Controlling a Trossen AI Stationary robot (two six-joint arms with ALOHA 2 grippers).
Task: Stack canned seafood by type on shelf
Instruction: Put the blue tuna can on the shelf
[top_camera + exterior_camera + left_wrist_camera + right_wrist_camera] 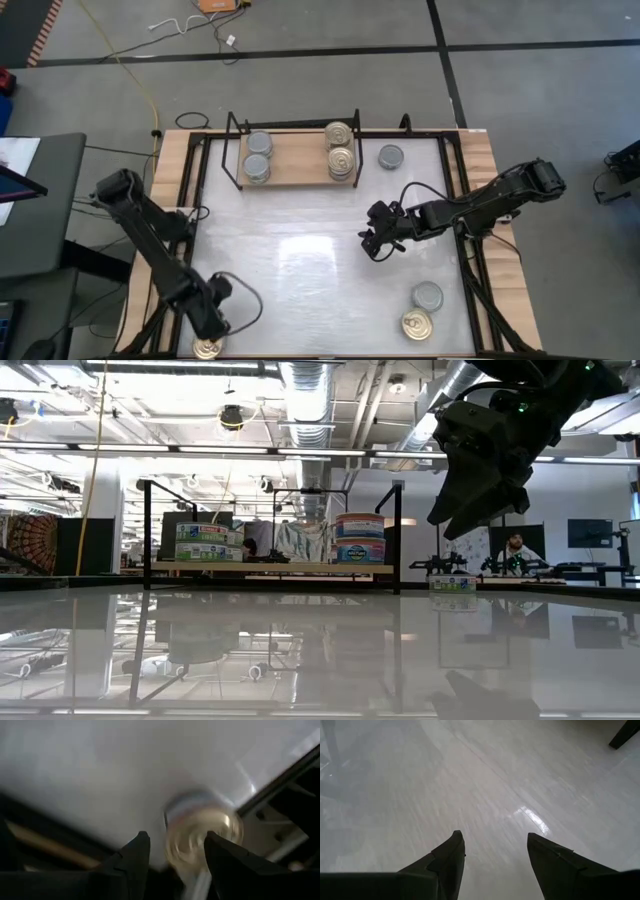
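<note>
Gold-topped round tin (207, 348) is at the table's seven o'clock corner, right over the near edge, and that is where my left gripper (212, 322) hangs. Through the left wrist view the same tin (202, 832) shows blurred between my two dark fingertips (137, 851), which have closed on it. I judge this as the lift just after a grasp. To do it well I want the tin kept firm in that grip, and I want to mind the table edge, since a nudge could knock it loose.

My right gripper (379, 238) waits above bare glossy white tabletop (300, 260) at about three o'clock of centre, fingers spread wide and empty; the right wrist view shows only white surface between them.

Up at twelve o'clock stands the light wooden shelf in its thin black wire frame (295, 165). On its nine o'clock end are grey-silver-topped tins (259, 155); on its three o'clock end, gold-topped tins with ring pulls (340, 148). One loose grey tin (391, 156) lies just off the shelf's three o'clock end. Near five o'clock, a grey tin (428, 295) and a gold one (417, 324) sit nearly touching. By my reckoning, four remain to stack.
</note>
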